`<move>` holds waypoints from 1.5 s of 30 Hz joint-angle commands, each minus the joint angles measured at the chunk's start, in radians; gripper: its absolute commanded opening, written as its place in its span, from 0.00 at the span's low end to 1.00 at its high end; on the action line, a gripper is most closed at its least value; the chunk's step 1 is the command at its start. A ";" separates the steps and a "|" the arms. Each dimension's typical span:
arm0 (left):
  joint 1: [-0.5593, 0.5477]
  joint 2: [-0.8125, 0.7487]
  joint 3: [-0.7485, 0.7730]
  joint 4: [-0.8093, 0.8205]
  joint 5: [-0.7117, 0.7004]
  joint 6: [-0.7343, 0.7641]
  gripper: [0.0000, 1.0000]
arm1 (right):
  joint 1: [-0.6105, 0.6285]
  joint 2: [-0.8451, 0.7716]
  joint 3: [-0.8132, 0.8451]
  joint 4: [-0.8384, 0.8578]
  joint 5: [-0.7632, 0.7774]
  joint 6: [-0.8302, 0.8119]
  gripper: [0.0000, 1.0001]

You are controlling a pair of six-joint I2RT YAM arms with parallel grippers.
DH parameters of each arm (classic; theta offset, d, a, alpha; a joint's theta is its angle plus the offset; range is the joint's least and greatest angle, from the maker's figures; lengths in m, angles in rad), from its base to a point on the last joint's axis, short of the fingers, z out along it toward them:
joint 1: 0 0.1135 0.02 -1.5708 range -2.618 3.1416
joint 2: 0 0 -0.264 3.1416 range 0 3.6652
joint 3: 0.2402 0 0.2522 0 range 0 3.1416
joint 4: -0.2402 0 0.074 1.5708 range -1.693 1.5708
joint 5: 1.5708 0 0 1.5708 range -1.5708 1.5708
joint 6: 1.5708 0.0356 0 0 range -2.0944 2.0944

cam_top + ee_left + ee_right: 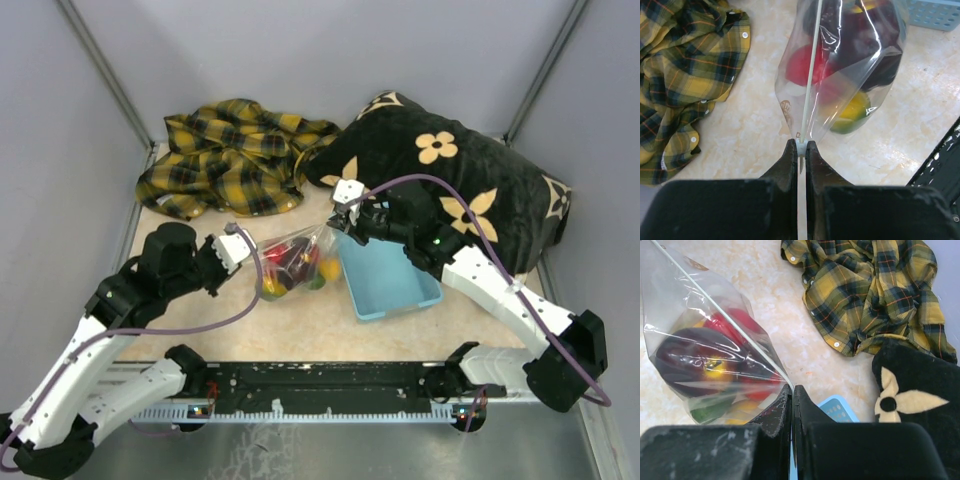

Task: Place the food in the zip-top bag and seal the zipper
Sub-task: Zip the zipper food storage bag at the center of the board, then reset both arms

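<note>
Both jaws clamped on zipper (810, 70) ends, food (690, 357) inside zip-top bag (292, 262)

Bare tabletop (300, 335) lies open in front of the zip-top bag (295, 262). The blue basket (385, 285) sits just beside its right. A plaid shirt (230, 155) and black cushion (450, 170) block the room behind.

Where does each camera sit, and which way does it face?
Top external: overhead, behind, looking down at the table; left arm, right arm show.
Left wrist: on left arm, facing the zipper; left gripper pinches it.
Right wrist: on right arm, facing the zip-top bag; right gripper pinches it.
Shared: both wrists see the plaid shirt.
</note>
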 commanded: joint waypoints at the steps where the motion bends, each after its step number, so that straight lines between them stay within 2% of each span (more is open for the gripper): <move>1: 0.000 -0.024 0.033 -0.149 -0.158 -0.033 0.00 | -0.029 -0.016 0.023 0.134 0.057 0.032 0.00; 11: -0.001 -0.044 0.044 -0.075 -0.435 -0.047 0.00 | -0.029 0.119 0.130 0.231 0.027 0.063 0.00; 19: 0.000 -0.105 -0.020 -0.003 -0.420 -0.051 0.02 | -0.027 0.222 0.181 0.364 -0.008 0.116 0.00; 24: 0.000 -0.116 -0.084 0.012 -0.315 -0.061 0.02 | -0.027 0.242 0.048 0.491 -0.043 0.162 0.00; 26: 0.000 -0.118 -0.103 0.010 -0.280 -0.066 0.04 | -0.026 0.245 0.014 0.491 -0.061 0.178 0.00; 31: 0.000 -0.148 -0.104 -0.009 -0.225 -0.077 0.11 | -0.018 0.187 -0.096 0.478 -0.093 0.191 0.00; 34: 0.000 -0.184 -0.100 -0.008 -0.181 -0.084 0.25 | -0.016 0.140 -0.148 0.464 -0.110 0.204 0.01; 36: 0.000 -0.204 -0.100 0.005 -0.147 -0.098 0.34 | -0.017 0.120 -0.158 0.438 -0.104 0.214 0.13; 39: 0.000 -0.222 -0.087 0.015 -0.109 -0.119 0.52 | -0.018 0.093 -0.144 0.371 -0.102 0.226 0.39; 42: 0.000 -0.236 -0.064 0.020 -0.101 -0.141 0.68 | -0.017 0.036 -0.138 0.333 -0.069 0.261 0.51; 45: 0.000 -0.259 -0.040 0.037 -0.106 -0.157 0.79 | -0.016 -0.044 -0.145 0.317 0.010 0.297 0.73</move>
